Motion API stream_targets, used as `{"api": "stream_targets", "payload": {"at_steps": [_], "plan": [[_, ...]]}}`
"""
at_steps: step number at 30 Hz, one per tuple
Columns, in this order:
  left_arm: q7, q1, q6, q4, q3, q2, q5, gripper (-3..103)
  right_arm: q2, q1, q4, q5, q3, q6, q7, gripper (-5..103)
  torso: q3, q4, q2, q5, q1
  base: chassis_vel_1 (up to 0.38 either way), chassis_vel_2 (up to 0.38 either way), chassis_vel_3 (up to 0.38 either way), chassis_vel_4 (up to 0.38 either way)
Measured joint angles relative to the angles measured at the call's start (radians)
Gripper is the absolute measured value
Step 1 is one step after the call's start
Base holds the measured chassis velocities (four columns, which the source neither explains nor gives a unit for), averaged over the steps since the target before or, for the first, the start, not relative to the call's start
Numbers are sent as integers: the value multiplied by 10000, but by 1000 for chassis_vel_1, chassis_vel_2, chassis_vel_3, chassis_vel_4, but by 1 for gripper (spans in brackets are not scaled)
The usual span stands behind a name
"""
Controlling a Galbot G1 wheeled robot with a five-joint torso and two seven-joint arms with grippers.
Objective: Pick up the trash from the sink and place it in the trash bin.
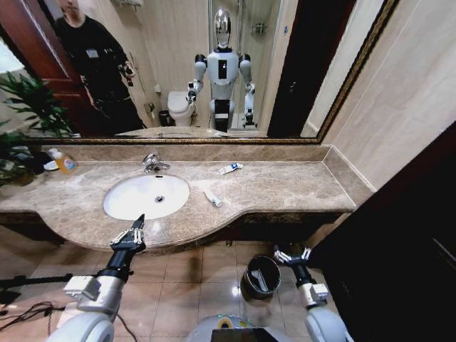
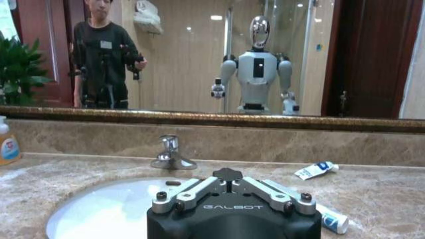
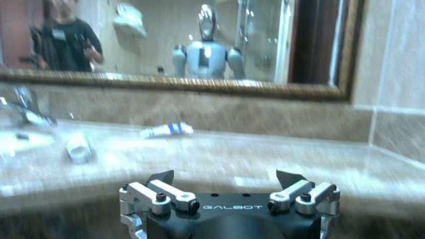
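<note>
Left gripper (image 1: 135, 231) of mine hovers just in front of the white oval sink (image 1: 121, 206), over the near lip of the brown marble counter (image 1: 285, 189). Its fingers are pressed together to a point, clenched on nothing, which I judge to be a ready pose before reaching in. My right gripper (image 1: 292, 255) hangs low, off the counter's front edge and well to the right of the sink, spread open and empty. It sits just beside the small round dark metal trash bin (image 1: 262, 276) on the floor tiles, a sensible place for dropping things in.

Nearest trash to the sink is a white tube with a blue end (image 1: 212, 198), lying flat on the counter just right of the basin rim, within my left arm's reach. Farther back and to the right of the sink lies a white-and-blue tube (image 1: 230, 168), close to the wall under the mirror. Inside the basin I can make out the drain, and no trash lies there.

Behind the sink stands the chrome faucet (image 1: 152, 163), and far to its left an orange-liquid bottle (image 1: 65, 163), which is not trash.
</note>
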Motion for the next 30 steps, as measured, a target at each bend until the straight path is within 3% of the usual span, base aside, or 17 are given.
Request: {"api": "stream_targets", "payload": {"at_steps": [7, 9, 17, 23, 30], "plan": [[0, 0, 0, 0, 0, 0, 0, 0, -249, 706, 643, 11, -361, -868, -212, 100, 0, 1, 0, -1, 0, 0, 0, 0, 0], [0, 0, 0, 1, 0, 0, 0, 0, -540, 1348, 607, 55, -653, -1437, -622, 100, 1, 2, 0, 1, 0, 0, 0, 0, 0], [-1, 0, 0, 0, 0, 0, 0, 0, -906, 2781, -55, 663, -1254, -2233, -1873, 100, 1, 2, 0, 1, 1, 0, 0, 0, 0], [0, 0, 0, 0, 0, 0, 0, 0, -908, 3974, -500, 1234, -2256, -3230, -2178, 100, 1, 1, 0, 0, 1, 0, 0, 0, 0], [0, 0, 0, 1, 0, 0, 0, 0, -775, 5303, -1244, 1369, -3215, -3721, -2147, 100, 2, 1, -1, -1, 1, 0, 0, 0, 0]]}}
